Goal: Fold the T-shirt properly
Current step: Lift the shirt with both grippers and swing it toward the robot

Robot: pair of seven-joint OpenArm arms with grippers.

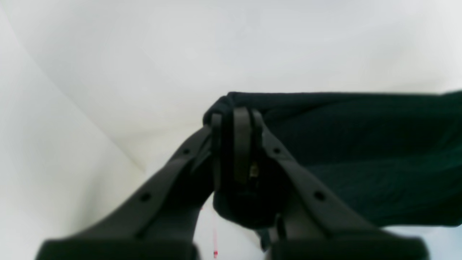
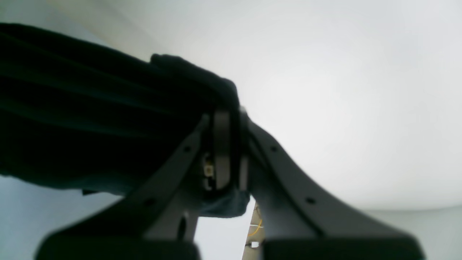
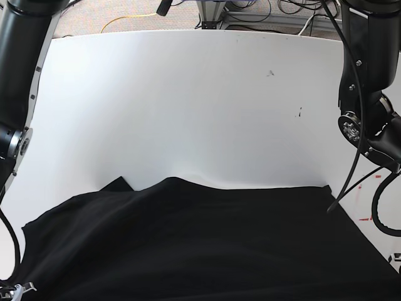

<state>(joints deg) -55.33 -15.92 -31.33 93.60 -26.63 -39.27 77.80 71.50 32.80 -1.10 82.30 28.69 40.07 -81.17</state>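
From the base view I see the T-shirt (image 3: pixel 207 244) held up above the near part of the white table (image 3: pixel 188 106), filling the near edge from left to right. Its far edge runs roughly straight on the right, with a small hump near the middle and a little dark flap poking out further left. The far half of the table is bare white with a couple of small dark specks toward the far right. Both arms show only as upper links here: right arm (image 3: pixel 19 75) along the table's left edge, left arm (image 3: pixel 366 94) at the right edge, cables hanging off it. No fingertips visible in this view, so grip can't be read from it.

The wrist views give me that. Left gripper (image 1: pixel 234 144): jaws pressed together on a bunched corner of the shirt, cloth stretching away to the right of that frame and a wad hanging below the pads. Right gripper (image 2: pixel 227 148): jaws also clamped on a gathered fold, cloth stretching left in ridges, a bit hanging under the fingers. Behind both I only get blurry white background. Can't tell from the wrist views which part of the shirt each one holds.
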